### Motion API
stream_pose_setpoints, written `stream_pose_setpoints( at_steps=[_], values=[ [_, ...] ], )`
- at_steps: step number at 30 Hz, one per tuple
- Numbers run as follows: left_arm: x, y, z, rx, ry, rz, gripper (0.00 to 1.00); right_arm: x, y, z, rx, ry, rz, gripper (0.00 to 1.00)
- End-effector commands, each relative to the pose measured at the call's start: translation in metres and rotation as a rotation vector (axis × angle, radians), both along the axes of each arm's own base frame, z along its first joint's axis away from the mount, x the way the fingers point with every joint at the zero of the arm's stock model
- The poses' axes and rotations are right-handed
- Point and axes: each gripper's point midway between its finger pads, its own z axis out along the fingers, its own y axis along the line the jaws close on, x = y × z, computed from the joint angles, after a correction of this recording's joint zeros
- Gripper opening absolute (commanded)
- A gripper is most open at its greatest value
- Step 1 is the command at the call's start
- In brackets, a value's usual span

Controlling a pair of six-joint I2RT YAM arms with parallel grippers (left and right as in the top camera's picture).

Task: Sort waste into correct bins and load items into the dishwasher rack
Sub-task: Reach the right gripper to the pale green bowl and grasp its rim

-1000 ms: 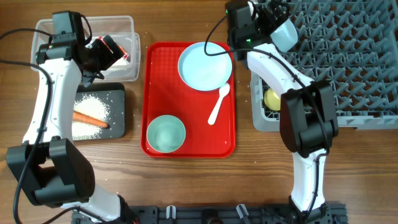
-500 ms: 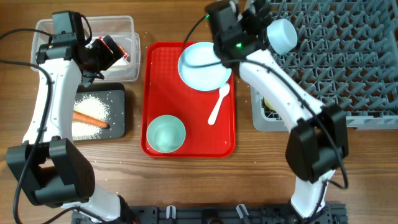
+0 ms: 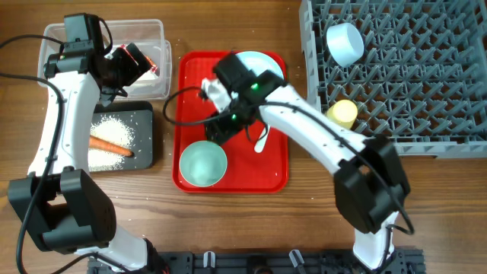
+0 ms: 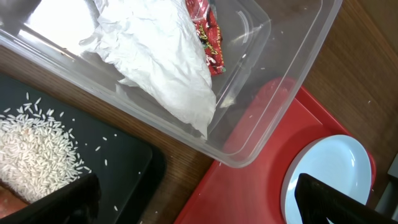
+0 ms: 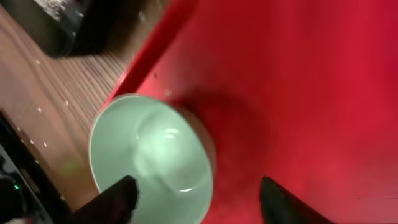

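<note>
The pale green-white bowl stands on the flat red tray. My right gripper is open and low just above it. In the right wrist view the bowl has its right rim between the open fingers. The pale blue plate and the white spoon lie on the red tray, partly under my right arm. The light blue bowl and yellow cup sit in the grey rack. My left gripper is open and empty over the clear tub, which holds the napkin and the red wrapper.
The black tray below the tub holds rice and the carrot. In the left wrist view the black tray, the red tray and the plate lie beneath the tub's corner.
My right arm has swung left from the rack and down over the red tray to the green bowl. The light blue bowl stays in the rack. My left arm has not moved.
</note>
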Motion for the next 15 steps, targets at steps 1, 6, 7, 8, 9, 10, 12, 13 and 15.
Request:
stream_pose_setpoints(
  at_steps=[1, 6, 7, 8, 9, 10, 12, 13, 15],
  values=[
    [0.003, 0.0, 0.011, -0.008, -0.028, 0.007, 1.0, -0.015, -0.001, -0.028, -0.033, 0.155, -0.113, 0.56],
    [0.003, 0.0, 0.011, -0.008, -0.028, 0.007, 1.0, -0.018, -0.003, -0.042, -0.093, 0.154, -0.145, 0.5],
    [0.003, 0.0, 0.011, -0.008, -0.028, 0.007, 1.0, -0.019, -0.003, -0.045, -0.097, 0.159, -0.144, 0.46],
    [0.003, 0.0, 0.011, -0.008, -0.028, 0.007, 1.0, -0.019, -0.003, -0.046, -0.1, 0.162, -0.146, 0.39],
    [0.003, 0.0, 0.011, -0.008, -0.028, 0.007, 1.0, -0.019, -0.003, -0.047, -0.101, 0.164, -0.149, 0.36],
    [0.003, 0.0, 0.011, -0.008, -0.028, 0.006, 1.0, -0.019, -0.003, -0.049, -0.105, 0.166, -0.149, 0.35],
    [0.003, 0.0, 0.011, -0.008, -0.028, 0.007, 1.0, -0.02, -0.004, -0.053, -0.112, 0.175, -0.149, 0.35],
    [0.003, 0.0, 0.011, -0.008, -0.028, 0.007, 1.0, -0.02, -0.004, -0.055, -0.116, 0.179, -0.149, 0.35],
    [0.003, 0.0, 0.011, -0.008, -0.028, 0.007, 1.0, -0.021, -0.005, -0.059, -0.128, 0.192, -0.15, 0.31]
  ],
)
